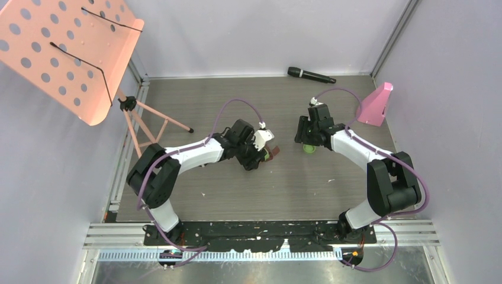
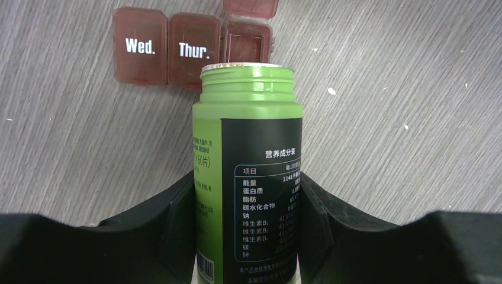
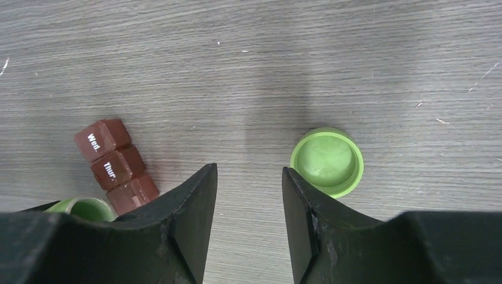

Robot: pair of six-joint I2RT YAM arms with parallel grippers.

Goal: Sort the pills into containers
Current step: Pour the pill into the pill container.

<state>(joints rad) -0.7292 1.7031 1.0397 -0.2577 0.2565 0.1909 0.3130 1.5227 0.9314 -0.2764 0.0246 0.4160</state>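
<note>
At the far left a pink perforated music stand [image 1: 65, 53] leans over the corner, no part of my work. My left gripper [image 2: 247, 180] is clamped on the green plastic bottle with a black printed label [image 2: 248, 118]. It grips the body, with the neck pointing away from my wrist. The bottle is uncapped, and its mouth sits just short of the brown translucent pill case [image 2: 192, 50] lying on the grey wood-grain counter [image 2: 414, 89]. The lids marked Wed. and Thur. are down. The next compartment [image 2: 245, 41] along has its lid flipped up, and it looks empty from here.

To the right, my right gripper [image 3: 248, 177] hangs low over the counter with its jaws apart and nothing between them. Just beside one of its fingers lies the round green screw cap [image 3: 327, 161], inside facing up, apart from the bottle.

I judge the opening done: the cap is off and set down, and one compartment is ready. No pill is in view anywhere, so the pouring and sorting is all left to do. So are closing the case and recapping.
</note>
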